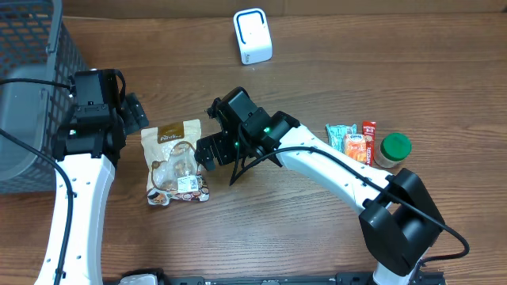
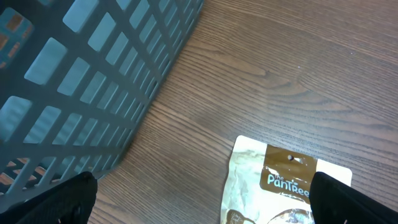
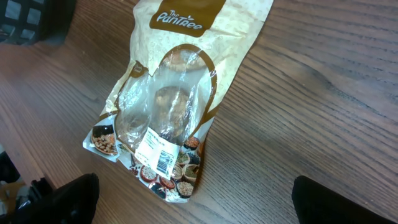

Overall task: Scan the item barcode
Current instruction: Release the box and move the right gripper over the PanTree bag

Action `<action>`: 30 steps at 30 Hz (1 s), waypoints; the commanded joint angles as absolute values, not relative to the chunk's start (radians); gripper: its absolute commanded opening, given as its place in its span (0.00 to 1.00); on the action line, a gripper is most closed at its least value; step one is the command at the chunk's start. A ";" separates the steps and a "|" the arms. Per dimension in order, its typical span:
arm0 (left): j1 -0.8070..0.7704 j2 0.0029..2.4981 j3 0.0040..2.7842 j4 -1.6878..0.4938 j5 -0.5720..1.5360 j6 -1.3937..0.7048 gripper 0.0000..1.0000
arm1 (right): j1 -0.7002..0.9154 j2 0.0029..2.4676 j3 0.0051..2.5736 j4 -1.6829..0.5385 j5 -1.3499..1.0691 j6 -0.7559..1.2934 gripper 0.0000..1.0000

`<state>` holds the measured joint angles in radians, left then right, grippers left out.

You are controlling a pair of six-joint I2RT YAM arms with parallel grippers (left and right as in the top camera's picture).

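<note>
The right gripper [image 3: 193, 186] is hovering wide open and empty over the snack bag [image 3: 168, 93], probably about to grab it.

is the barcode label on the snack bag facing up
Yes, the white barcode label shows on the top face of the snack bag lying flat.

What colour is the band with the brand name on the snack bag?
Brown, with pale lettering, at the top of the snack bag; the right wrist view shows it best.
</note>
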<state>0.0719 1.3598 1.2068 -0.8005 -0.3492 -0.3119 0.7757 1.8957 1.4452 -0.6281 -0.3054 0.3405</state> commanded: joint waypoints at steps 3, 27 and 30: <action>0.072 1.361 1.219 -0.800 -0.366 -0.311 1.00 | 0.779 1.893 1.446 -0.625 -0.289 0.344 1.00; 0.072 1.361 1.219 -0.799 -0.364 -0.311 1.00 | 0.779 1.893 1.446 -0.625 -0.281 0.344 1.00; 0.072 1.361 1.219 -0.725 -0.307 -0.311 1.00 | 0.779 1.893 1.446 -0.637 -0.280 0.344 1.00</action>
